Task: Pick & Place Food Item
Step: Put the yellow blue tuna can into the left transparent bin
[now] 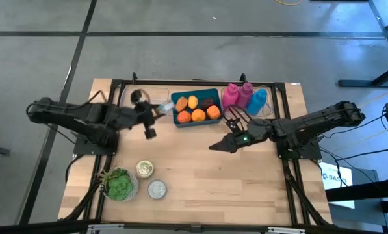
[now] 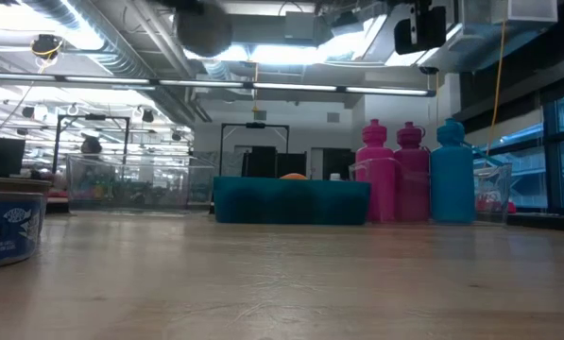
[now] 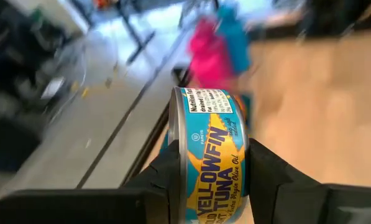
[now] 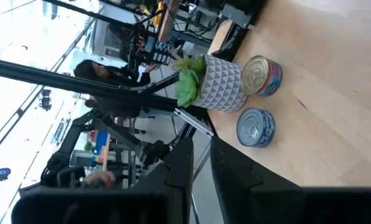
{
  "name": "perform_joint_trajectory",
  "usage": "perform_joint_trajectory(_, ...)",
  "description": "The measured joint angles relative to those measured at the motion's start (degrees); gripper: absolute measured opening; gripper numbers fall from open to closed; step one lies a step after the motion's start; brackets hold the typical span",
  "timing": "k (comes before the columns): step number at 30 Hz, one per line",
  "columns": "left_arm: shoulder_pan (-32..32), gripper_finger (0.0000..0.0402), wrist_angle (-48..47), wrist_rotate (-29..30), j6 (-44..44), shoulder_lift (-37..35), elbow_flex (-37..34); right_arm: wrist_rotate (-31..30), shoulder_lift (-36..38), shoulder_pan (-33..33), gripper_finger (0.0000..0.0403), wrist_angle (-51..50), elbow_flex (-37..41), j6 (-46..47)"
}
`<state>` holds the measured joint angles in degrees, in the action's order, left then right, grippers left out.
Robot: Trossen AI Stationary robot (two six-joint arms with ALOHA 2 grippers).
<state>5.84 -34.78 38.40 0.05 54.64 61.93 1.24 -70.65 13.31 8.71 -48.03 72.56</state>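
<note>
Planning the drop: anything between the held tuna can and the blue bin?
Nothing visible. The left gripper holds the tuna can in its jaws just left of the blue bin, with no object between them.

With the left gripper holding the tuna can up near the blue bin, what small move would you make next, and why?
Probably carry it a little further toward the blue bin. The left gripper is clamped on the tuna can, held above the table just beside the bin's left edge, not yet over it. The right gripper waits mid-table.
</note>
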Motion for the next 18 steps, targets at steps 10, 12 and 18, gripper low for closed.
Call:
perform_joint_trajectory(10,-19.54,0.0105,-13.63,-5.21,-3.45,6.85,0.0,-1.69,0.0,3.56,0.0057,-0.09,0.0,-1.09)
perform_joint_trajectory(12,-21.65,0.0105,-14.88,-5.07,-1.91,9.01,0.0,-2.52,-0.01,4.47,0.0057,-0.08,0.0,-1.18)
perform_joint_trajectory(18,-25.13,0.0105,-14.85,-4.97,2.19,15.13,0.0,-4.82,-0.02,6.56,0.0057,-0.11,0.0,-1.47)
